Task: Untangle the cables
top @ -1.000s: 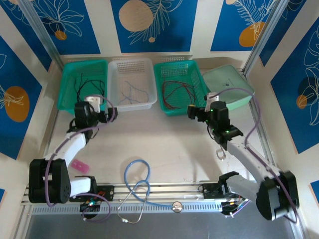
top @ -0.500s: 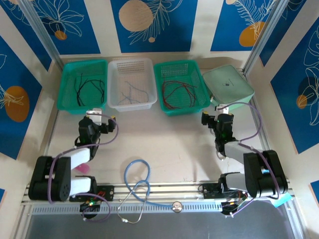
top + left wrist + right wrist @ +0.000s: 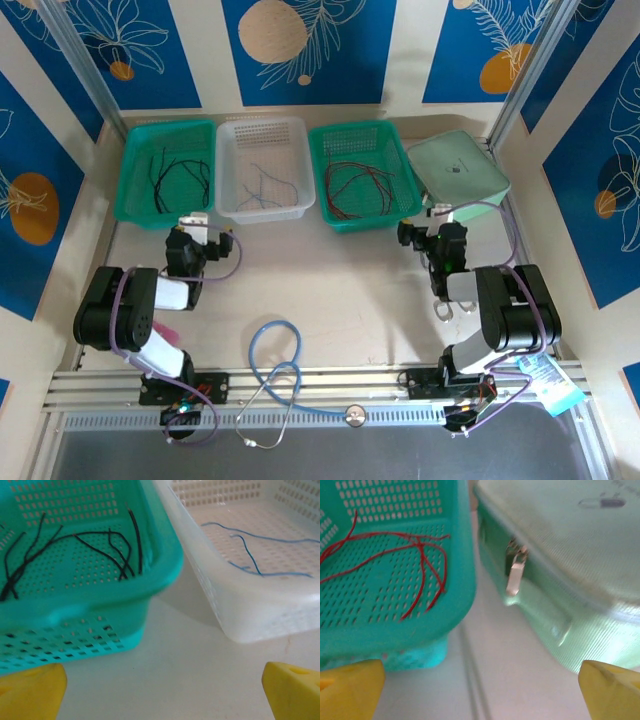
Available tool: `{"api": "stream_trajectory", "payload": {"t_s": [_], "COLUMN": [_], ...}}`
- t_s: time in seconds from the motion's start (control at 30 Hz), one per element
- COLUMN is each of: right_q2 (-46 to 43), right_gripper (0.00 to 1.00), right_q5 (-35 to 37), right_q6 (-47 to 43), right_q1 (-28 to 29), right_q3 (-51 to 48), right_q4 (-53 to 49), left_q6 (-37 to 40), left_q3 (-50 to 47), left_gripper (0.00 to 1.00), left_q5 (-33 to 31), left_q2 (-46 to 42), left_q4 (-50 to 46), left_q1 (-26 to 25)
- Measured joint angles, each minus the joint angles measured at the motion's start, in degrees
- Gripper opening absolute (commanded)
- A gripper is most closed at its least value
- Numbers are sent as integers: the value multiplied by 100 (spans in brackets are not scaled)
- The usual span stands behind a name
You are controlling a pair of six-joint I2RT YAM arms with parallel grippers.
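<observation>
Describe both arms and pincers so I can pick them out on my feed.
The left arm and right arm are chunky black joint housings joined by white links. A purple cord loops along each. The left pincer and right pincer each have two blunt yellow fingers.

You're running two matching arms, the left arm (image 3: 105, 312) and the right arm (image 3: 512, 312), each built of bulky black joint housings and white links. A thin purple cord (image 3: 480, 207) loops along each, and each has a black base on the ribbed aluminium rail (image 3: 330, 385). At the arm ends farthest from that rail, your fingertips (image 3: 31, 690) are blunt yellow wedges.
</observation>
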Motion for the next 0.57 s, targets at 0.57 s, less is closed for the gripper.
{"api": "stream_trajectory", "payload": {"t_s": [0.57], "right_q2": [0], "right_gripper": [99], "right_q5": [-245], "right_q6": [81], "right_q1": [-96], "right_q3": [35], "right_q4": [-251], "left_q6": [-2], "left_q3": [13], "left_gripper": [99], "left_q5": [-229], "left_q2": [0], "left_q4": [-166], "left_q1": [-2]}}
